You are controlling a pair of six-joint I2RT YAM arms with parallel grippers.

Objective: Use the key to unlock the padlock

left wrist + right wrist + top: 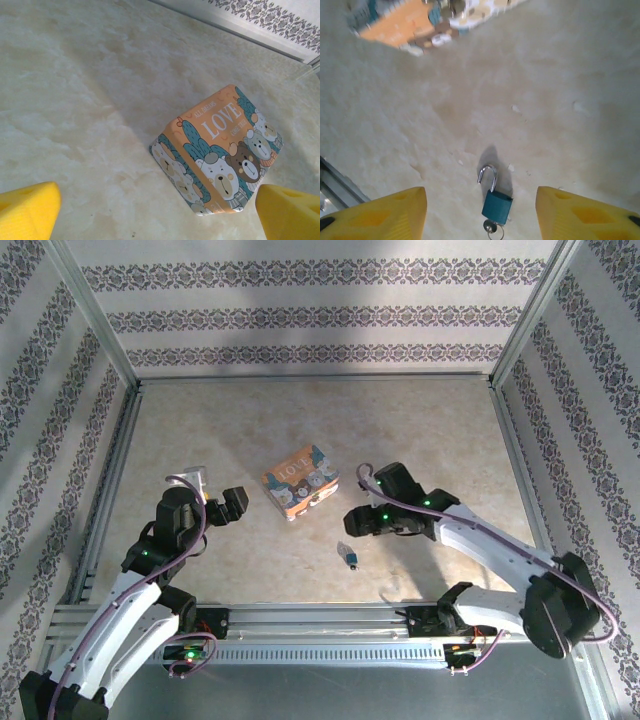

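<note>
Right pincer (480, 200) gapes wide, holding nothing, over the padlock (496, 204), which lies on the desk (570, 75) near-side of the box (299, 482), key (490, 227) at its base, likely as I back away after letting it go.

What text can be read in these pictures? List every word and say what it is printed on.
"LOVE": large white letters on the orange top of the cartoon box.
"ALL DREAMS": small white line just above it, on the same face.
"COME TRUE": small white line just below it, barely legible.
The padlock: no word or number can be read on its teal body.
</note>
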